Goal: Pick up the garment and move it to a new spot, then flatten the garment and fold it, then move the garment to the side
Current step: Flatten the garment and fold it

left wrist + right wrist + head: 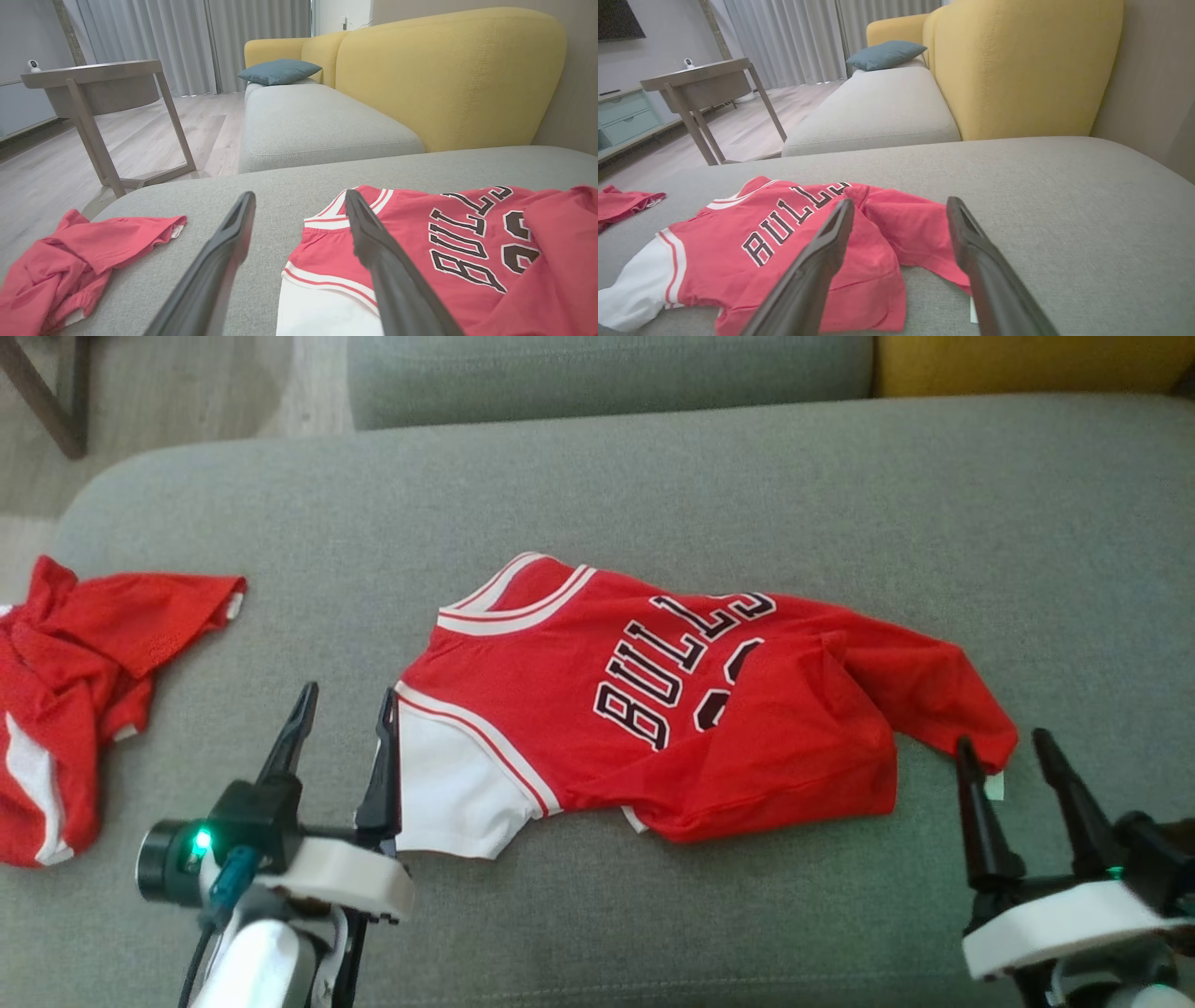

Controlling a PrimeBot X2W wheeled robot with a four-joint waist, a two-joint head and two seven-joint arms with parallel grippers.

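The jersey (653, 709) lies mid-cushion (653, 485), collar end to the left. A second garment (65, 691) lies well apart at the cushion's left edge. The left gripper (347, 695) is just beside the jersey's left end, the right gripper (1004, 739) beside its right corner. Behind the cushion stands a sofa (317, 126) with a pillow (279, 71) on it, and a table (88, 74) to its left.

Grey upholstered seat cushion (653, 476): red Bulls jersey (691, 709) lying mid-surface, right end folded over; second red garment (75, 691) crumpled at left edge, well apart
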